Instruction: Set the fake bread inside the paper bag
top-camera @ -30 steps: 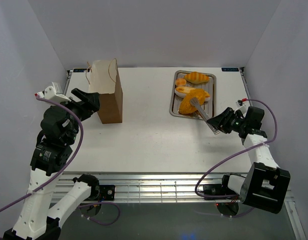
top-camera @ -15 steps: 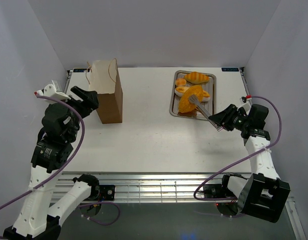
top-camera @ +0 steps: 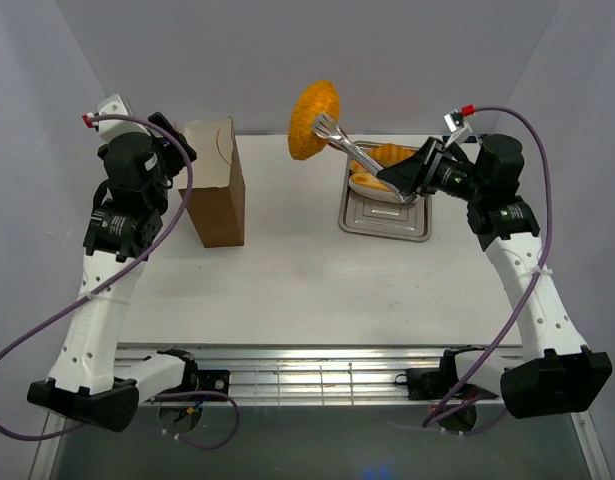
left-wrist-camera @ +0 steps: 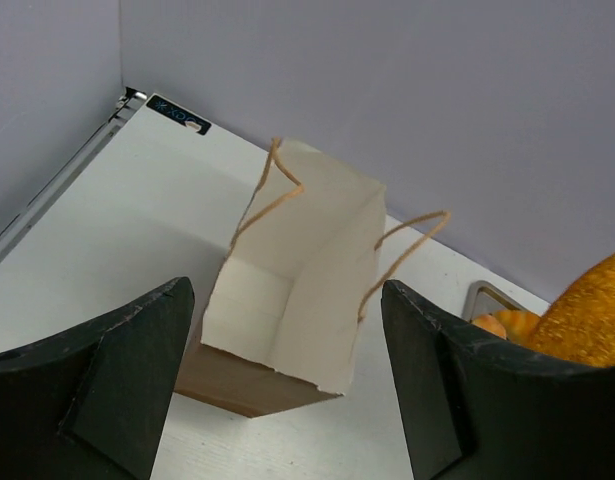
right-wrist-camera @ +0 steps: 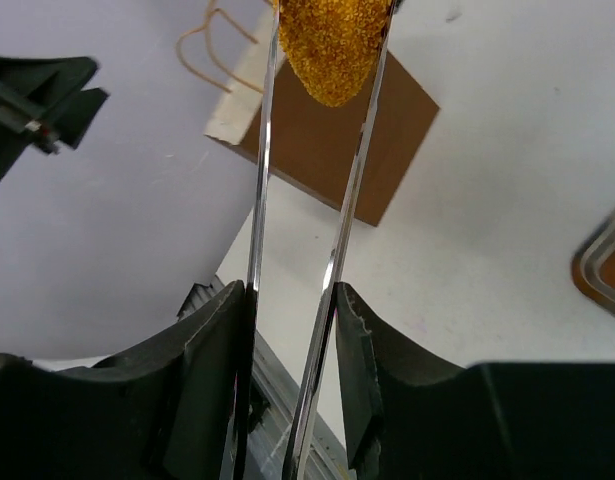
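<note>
Out of the black right claw (right-wrist-camera: 292,295) run mirror-silver tongs (right-wrist-camera: 261,180), tipped by a speckled golden-orange loaf (right-wrist-camera: 335,45). Beyond the black left claw's (left-wrist-camera: 284,300) jaws, bag (left-wrist-camera: 317,250): brown outside, cream inside, tan handles (left-wrist-camera: 402,255).

White shells over black joints cover the left arm (top-camera: 97,300) and right arm (top-camera: 535,290). A purple cable (top-camera: 190,185) loops beside each, above the table (top-camera: 307,270). The left gripper (left-wrist-camera: 284,300) has matte black wedge fingers (left-wrist-camera: 117,370).

A white table (top-camera: 287,285) is enclosed on three sides by pale walls (top-camera: 407,60); it is evenly lit; a metal rail (top-camera: 317,372) is fitted at its near edge.
</note>
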`<move>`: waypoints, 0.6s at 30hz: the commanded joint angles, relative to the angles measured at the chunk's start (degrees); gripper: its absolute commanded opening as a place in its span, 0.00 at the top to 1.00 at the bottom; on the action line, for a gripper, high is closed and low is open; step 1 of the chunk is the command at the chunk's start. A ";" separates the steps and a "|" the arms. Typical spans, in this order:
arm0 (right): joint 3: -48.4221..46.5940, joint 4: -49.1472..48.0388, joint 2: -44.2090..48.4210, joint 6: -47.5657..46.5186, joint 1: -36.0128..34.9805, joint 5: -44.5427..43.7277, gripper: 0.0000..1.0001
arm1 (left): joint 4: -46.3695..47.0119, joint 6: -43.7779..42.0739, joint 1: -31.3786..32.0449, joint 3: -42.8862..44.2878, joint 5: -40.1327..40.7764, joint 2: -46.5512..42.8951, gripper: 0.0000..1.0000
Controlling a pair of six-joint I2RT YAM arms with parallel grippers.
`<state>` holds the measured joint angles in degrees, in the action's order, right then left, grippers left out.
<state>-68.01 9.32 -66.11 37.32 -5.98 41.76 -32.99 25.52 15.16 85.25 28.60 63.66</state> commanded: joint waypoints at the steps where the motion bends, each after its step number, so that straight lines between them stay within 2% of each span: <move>1: -9.23 -3.61 -2.00 1.79 -4.74 -1.06 0.92 | 0.91 -0.38 -6.62 4.30 -3.97 1.55 0.14; 3: -11.61 -4.66 -3.94 2.58 -7.55 -1.06 0.92 | 0.56 0.67 -10.91 5.36 -8.27 4.18 0.15; 4: -13.88 -4.75 -4.64 2.84 -8.43 -1.06 0.92 | 1.78 1.54 -12.50 4.84 -13.60 4.63 0.15; 9: -20.40 -4.05 -8.51 2.50 -13.88 -2.12 0.92 | 8.81 5.94 -21.64 -2.71 -26.20 3.32 0.19; 11: -22.86 -3.87 -9.56 2.49 -15.28 -2.64 0.92 | 15.30 6.82 -22.27 -7.89 -32.69 1.65 0.23; 13: -24.45 -3.96 -10.70 2.49 -16.51 -3.17 0.92 | 21.26 7.35 -22.63 -12.97 -35.01 -1.41 0.24; 18: -31.65 -2.30 -14.57 1.18 -20.99 -5.01 0.92 | 26.75 8.76 -22.80 -17.49 -38.61 -4.77 0.24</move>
<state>-93.19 10.52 -80.07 39.57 -24.45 38.48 -14.55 32.80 -7.38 68.20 -3.90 62.67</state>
